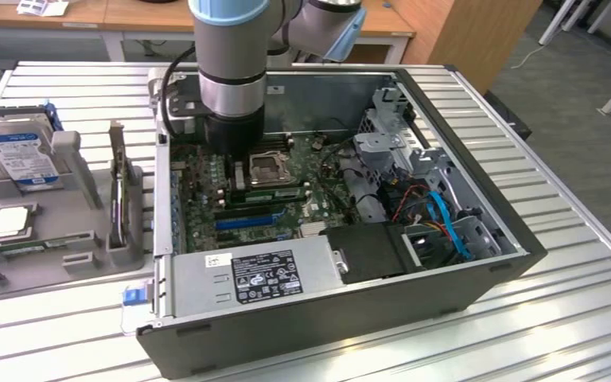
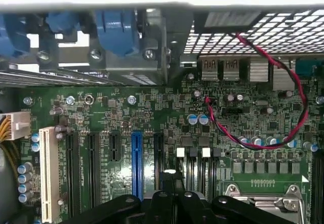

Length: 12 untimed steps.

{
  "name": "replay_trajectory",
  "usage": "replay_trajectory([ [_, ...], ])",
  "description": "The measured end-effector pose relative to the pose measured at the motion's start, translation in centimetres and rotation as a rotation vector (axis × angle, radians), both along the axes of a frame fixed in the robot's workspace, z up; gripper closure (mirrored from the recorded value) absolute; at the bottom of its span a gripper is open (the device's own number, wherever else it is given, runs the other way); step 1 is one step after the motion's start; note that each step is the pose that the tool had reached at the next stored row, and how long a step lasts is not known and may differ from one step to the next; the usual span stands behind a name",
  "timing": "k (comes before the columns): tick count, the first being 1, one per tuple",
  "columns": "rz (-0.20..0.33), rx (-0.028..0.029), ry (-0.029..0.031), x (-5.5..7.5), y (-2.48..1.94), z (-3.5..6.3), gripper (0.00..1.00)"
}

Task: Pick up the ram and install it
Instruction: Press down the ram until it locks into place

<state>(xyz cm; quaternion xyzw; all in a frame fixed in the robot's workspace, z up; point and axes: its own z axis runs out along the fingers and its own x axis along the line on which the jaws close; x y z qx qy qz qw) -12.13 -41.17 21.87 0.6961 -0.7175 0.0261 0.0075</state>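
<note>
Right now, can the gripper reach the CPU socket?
Likely yes: the case is open, the shut gripper hangs right beside the CPU socket over the motherboard, nothing visible between them.

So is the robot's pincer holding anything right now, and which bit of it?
I can't tell. The pincer is shut, down close over the motherboard inside the computer case, but what sits between its tips is hidden.

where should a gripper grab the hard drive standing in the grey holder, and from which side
Probably the free upper end of the hard drive, pinched across its thin body, labelled face to back, coming from above. It stands nearly upright with its lower end seated in the grey holder, so the top is the exposed part, and a straight lift should slide it out.
</note>
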Motion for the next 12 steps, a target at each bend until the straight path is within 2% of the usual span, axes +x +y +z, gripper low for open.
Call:
replay_trajectory([
  [2,0.000,-0.0001,0.0000,0.0,0.00,0.18,0.89],
  [6,0.000,-0.0001,0.0000,0.0,0.00,1.96,0.89],
  [8,0.000,-0.0001,-0.0001,0.0,0.01,2.10,0.89],
  [9,0.000,-0.0015,-0.0003,0.0,0.10,2.09,0.89],
  [11,0.000,-0.0081,0.0000,0.0,0.82,2.11,0.89],
  [12,0.000,-0.0110,0.0000,0.0,1.01,2.10,0.89],
])
